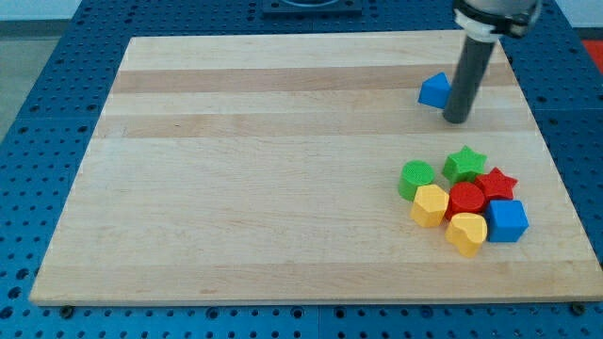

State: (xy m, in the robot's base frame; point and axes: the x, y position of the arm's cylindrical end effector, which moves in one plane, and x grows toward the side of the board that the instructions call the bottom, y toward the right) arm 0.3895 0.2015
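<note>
My tip (457,120) rests on the wooden board (264,169) near the view's upper right. It stands right beside a blue triangular block (433,90), touching or almost touching that block's right side. Lower down, toward the view's right, a cluster of blocks sits apart from the tip: a green round block (415,178), a green star (464,164), a red star (496,183), a red round block (465,199), a yellow hexagonal block (431,205), a yellow heart (466,233) and a blue cube (507,220).
The board lies on a blue perforated table (57,113). The arm's dark rod (469,75) comes down from the view's top right. The board's right edge runs close to the cluster.
</note>
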